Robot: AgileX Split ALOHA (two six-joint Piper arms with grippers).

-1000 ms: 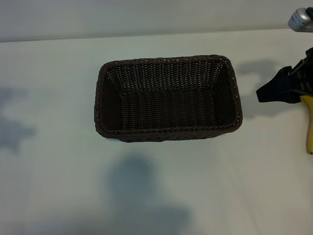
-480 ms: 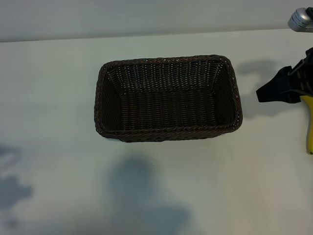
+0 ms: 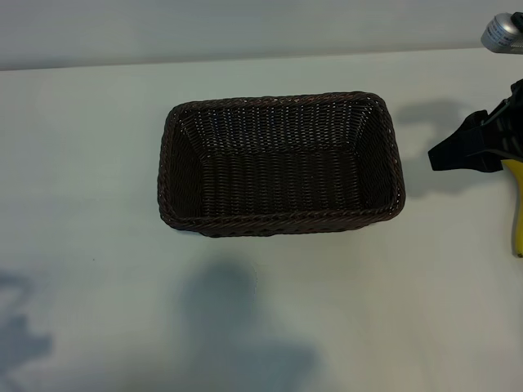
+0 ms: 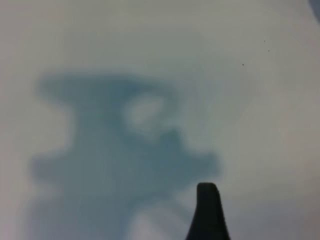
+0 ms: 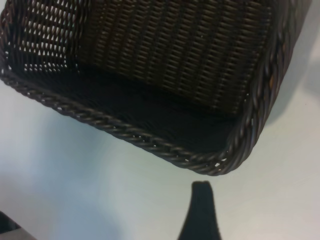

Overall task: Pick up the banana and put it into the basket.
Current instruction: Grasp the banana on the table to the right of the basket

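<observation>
Wicker basket (image 3: 282,163) at table centre, empty. Yellow banana (image 3: 516,208) well apart at far right edge, just below right gripper (image 3: 466,153); jaws open, gripping nothing. Left gripper (image 4: 207,210) likewise open above bare table. Pick-up and placement both outstanding.

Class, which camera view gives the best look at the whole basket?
The exterior view: the basket shows complete from above, rim and empty inside. The right wrist view shows only two corners and part of the inside; the left wrist view shows none of it.
</observation>
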